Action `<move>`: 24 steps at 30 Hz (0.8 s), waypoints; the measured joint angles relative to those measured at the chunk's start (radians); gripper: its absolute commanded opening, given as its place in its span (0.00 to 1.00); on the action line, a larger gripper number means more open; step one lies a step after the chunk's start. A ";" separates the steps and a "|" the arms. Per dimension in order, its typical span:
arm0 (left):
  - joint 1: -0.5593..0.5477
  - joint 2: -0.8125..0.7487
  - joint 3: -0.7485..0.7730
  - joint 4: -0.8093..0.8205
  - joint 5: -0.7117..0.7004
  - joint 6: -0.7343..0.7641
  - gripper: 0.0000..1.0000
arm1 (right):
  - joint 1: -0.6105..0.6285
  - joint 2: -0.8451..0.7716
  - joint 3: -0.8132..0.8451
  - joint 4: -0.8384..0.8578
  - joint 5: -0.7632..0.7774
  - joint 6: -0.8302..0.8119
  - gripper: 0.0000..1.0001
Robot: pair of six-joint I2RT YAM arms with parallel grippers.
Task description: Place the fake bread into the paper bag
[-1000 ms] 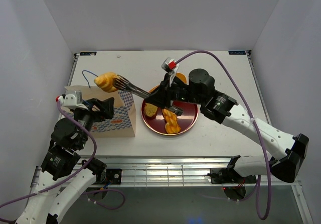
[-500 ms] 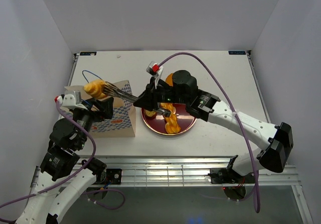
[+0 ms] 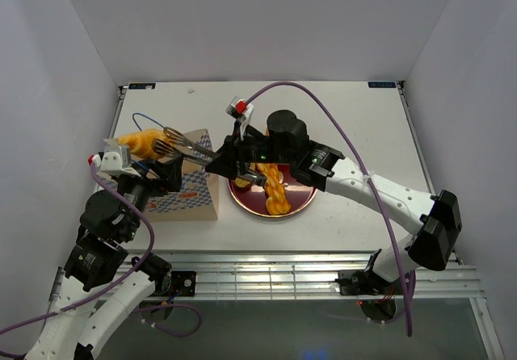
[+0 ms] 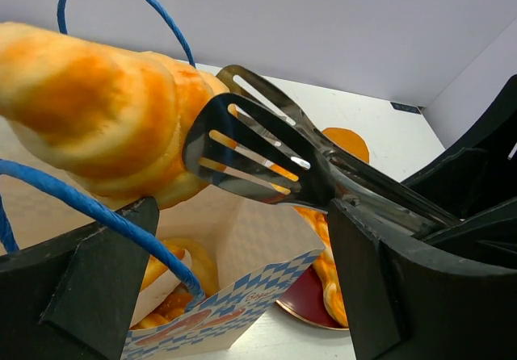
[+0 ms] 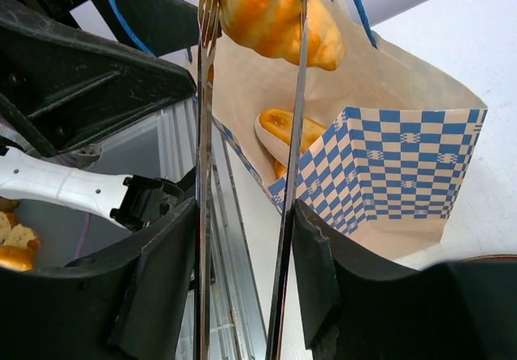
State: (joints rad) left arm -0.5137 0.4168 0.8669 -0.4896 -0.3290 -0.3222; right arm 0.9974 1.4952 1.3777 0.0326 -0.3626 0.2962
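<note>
Overhead, a glossy orange-golden plastic bread loaf (image 3: 139,143) hangs above the open mouth of the tan kraft paper bag (image 3: 194,203), between the flat blades of slotted steel tongs (image 3: 182,140). The right hand (image 5: 246,239), stretched leftward, clasps the tong arms. The left hand (image 4: 242,223) gapes wide at the bag's rim.

The top camera is looking steeply down from behind the arms; both wrist cameras are facing, close-up, the tan checkered paper bag (image 3: 191,192) at nine o'clock.

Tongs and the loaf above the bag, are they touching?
Touching. The left wrist view shows the slotted heads of the tongs pinching the end of the loaf, which hangs in the air.
</note>
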 measured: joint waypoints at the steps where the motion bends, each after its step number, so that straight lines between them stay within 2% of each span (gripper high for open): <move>1: 0.000 0.000 0.000 0.000 0.000 0.000 0.95 | 0.000 0.000 0.003 0.000 0.000 0.000 0.54; 24: 0.000 -0.013 0.000 -0.019 -0.008 0.003 0.95 | 0.001 -0.026 0.040 -0.056 0.050 -0.031 0.57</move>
State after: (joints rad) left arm -0.5137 0.4042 0.8669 -0.5091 -0.3370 -0.3195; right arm 0.9981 1.4689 1.4178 -0.0231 -0.3122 0.2653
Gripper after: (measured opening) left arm 0.956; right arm 0.567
